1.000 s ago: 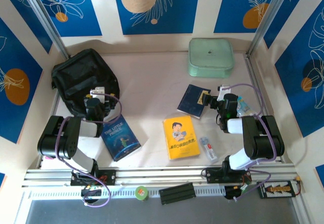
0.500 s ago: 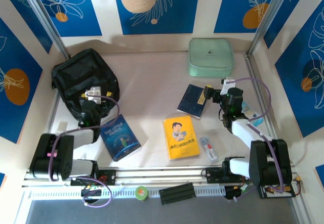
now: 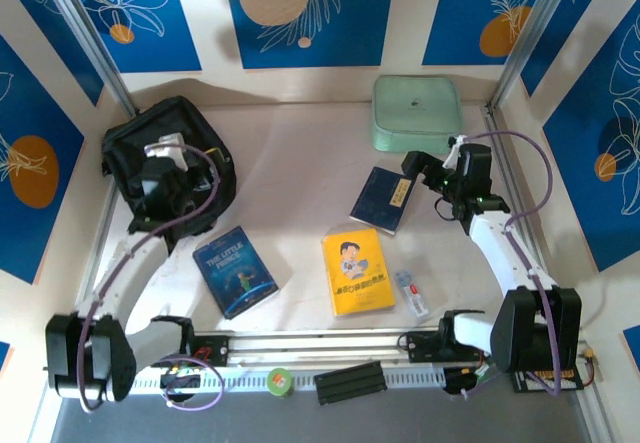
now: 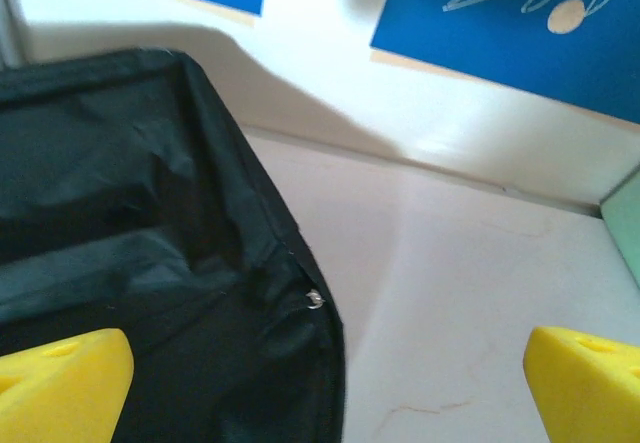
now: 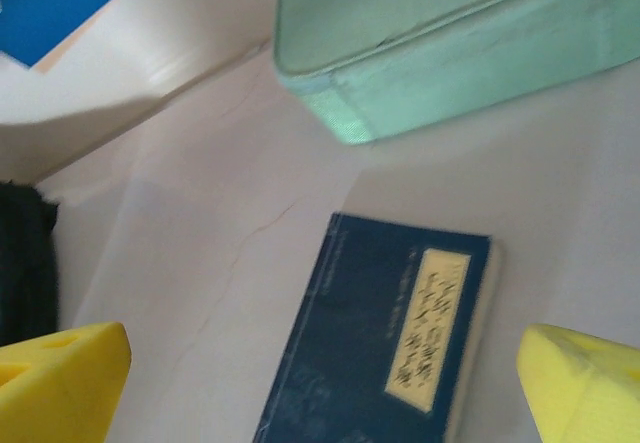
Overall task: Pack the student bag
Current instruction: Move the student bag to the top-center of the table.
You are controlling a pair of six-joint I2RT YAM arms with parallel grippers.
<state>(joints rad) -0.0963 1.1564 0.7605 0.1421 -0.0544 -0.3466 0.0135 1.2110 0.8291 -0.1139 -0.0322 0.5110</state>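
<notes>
Fingers (image 4: 60, 388) of the left gripper (image 3: 165, 163) spread wide, nothing between them. In the left wrist view the yellow pads sit at both bottom corners, with black fabric under one and bare table under the other. Left gripper hovers over the student bag (image 3: 170, 118); contact can't be told.

Student bag: black backpack at the far left of the table (image 3: 300, 153), against the left wall, lying slumped. Its edge and a small metal zipper part show in the left wrist view (image 4: 120, 213).

Right gripper (image 3: 420, 170) also spread wide and empty, above the far right corner of a dark blue book (image 3: 375, 201) with a tan label strip. In the right wrist view the book (image 5: 370, 343) lies flat between the yellow pads, not touched.

Mint-green zip case (image 3: 417, 113) at the far right, just beyond the dark blue book, apart from it.

Yellow book (image 3: 357, 271) with a cartoon boy, near centre. Blue "The Little Prince" book (image 3: 235, 271) to its left, near the bag. Small white packet (image 3: 411, 293) just right of the yellow book.
</notes>
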